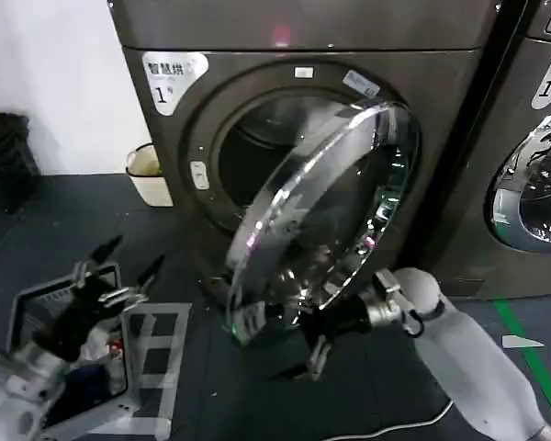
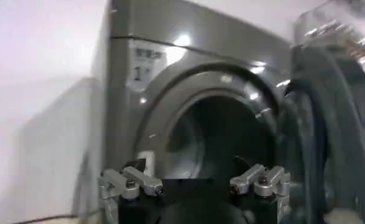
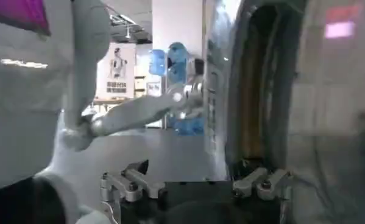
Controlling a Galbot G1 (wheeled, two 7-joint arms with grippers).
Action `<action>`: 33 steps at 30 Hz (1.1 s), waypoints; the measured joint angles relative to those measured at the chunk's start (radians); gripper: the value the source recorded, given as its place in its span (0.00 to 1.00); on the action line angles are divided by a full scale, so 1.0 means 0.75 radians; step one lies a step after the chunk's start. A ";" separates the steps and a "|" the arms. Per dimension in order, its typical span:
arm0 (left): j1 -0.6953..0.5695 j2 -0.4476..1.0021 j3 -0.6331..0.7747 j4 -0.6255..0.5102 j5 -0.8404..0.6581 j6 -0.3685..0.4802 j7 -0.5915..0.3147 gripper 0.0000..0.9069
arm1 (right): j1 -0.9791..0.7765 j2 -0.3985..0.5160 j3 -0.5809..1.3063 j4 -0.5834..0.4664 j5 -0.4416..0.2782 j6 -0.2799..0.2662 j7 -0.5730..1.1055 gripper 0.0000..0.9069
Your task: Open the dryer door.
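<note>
**Dryer door swung partway open, right gripper at its lower rim**

The dryer door (image 1: 326, 216) stands at an angle off the front of the dryer (image 1: 257, 64), hinged on the side nearer the neighbouring machine (image 1: 533, 165), with the dark drum opening (image 1: 257, 156) showing behind it. The right gripper (image 1: 303, 335) sits at the door's lower rim, on the free edge. Whether its fingers are clamped on the rim or merely hooked behind it I cannot tell. The left gripper (image 1: 119, 266) hangs low, well to the dryer's left, fingers spread apart and holding nothing.

To finish well, the right arm should probably follow the door's arc round the hinge rather than pull straight out, so the rim does not slip free.

A cream bin (image 1: 149, 175) stands against the wall beside the dryer, clear of the swing. The neighbouring machine lies on the hinge side and may limit how far the door opens. A cable (image 1: 395, 427) trails on the floor below the right arm.
</note>
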 joint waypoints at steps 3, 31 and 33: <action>-0.050 0.085 0.058 0.026 -0.060 -0.005 -0.003 1.00 | -0.018 -0.027 0.021 0.001 0.000 0.021 0.000 1.00; -0.481 0.273 0.703 0.281 -0.087 -0.084 0.021 1.00 | -0.539 -0.115 0.913 -0.092 0.046 0.090 0.076 1.00; -0.502 0.257 0.742 0.299 -0.072 -0.086 0.028 1.00 | -0.554 -0.104 1.003 -0.109 0.076 0.097 0.170 1.00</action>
